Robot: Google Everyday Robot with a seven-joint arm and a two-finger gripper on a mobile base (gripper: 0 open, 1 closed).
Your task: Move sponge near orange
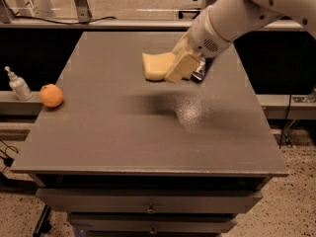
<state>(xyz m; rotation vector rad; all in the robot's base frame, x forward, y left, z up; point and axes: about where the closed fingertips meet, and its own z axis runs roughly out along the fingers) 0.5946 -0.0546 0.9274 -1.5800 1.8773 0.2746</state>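
Note:
The pale yellow sponge [156,65] hangs a little above the grey table [123,142], right of its middle toward the back, with its shadow on the surface below. My gripper [175,73] comes in from the upper right on the white arm and is shut on the sponge's right end. One pale yellow finger [181,64] lies across the sponge. The orange [51,95] sits at the table's left edge, well to the left of the sponge and nearer the front.
A small white pump bottle [19,86] stands on the ledge just left of the orange. A dark packet [200,73] is caught in my gripper. The table's front edge has drawers below it.

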